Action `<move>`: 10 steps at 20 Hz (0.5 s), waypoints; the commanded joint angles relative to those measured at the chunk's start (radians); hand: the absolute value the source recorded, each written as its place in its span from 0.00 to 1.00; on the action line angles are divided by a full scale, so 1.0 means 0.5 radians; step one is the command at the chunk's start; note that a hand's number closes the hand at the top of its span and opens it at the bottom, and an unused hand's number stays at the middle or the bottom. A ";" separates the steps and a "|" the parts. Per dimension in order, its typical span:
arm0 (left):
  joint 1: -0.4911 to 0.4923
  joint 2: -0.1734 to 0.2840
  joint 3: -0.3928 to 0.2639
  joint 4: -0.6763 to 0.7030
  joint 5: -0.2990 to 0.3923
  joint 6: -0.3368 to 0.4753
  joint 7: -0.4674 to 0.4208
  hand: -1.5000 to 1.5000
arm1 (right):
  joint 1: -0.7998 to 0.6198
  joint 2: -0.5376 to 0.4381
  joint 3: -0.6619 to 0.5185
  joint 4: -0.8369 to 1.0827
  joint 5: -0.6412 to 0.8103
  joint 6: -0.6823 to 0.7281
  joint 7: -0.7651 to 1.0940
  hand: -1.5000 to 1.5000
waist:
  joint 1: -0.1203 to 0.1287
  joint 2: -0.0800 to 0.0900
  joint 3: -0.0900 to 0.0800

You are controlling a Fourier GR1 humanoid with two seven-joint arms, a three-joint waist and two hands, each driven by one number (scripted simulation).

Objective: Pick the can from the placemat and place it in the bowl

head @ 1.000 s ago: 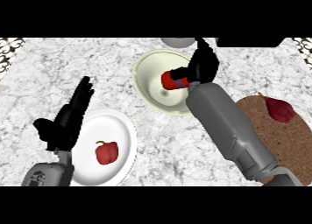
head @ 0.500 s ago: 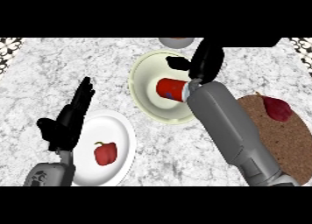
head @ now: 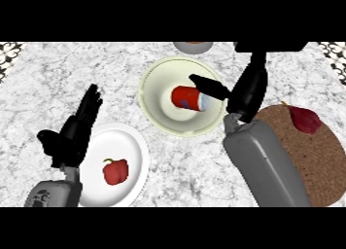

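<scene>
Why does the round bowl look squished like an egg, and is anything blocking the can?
In the head view, the bowl looks taller than wide because the picture stretches round things; the white plate does too. The right hand pokes dark fingers over the can, hiding its far edge.

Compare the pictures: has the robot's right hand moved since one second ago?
Yes. The right hand has opened and drawn back toward the right rim of the bowl, leaving the can lying inside it.

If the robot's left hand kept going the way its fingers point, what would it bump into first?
Probably nothing: the left robot hand points up the bare counter, passing left of the bowl, though depth is unclear.
</scene>
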 commanded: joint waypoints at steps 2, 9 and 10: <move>0.094 -0.017 -0.063 -0.141 -0.037 0.009 0.040 0.50 | 0.492 -0.036 0.137 -0.638 -0.079 0.072 -0.025 0.00 | 0.011 0.002 0.001; 0.057 -0.029 -0.033 -0.046 -0.022 -0.033 -0.054 0.50 | 0.779 -0.059 0.196 -0.863 -0.112 0.211 -0.179 0.00 | 0.033 0.013 0.000; -0.046 -0.016 0.026 0.093 0.010 -0.045 -0.051 0.50 | 0.913 -0.011 0.297 -0.983 0.002 0.181 -0.129 0.00 | 0.026 0.013 0.000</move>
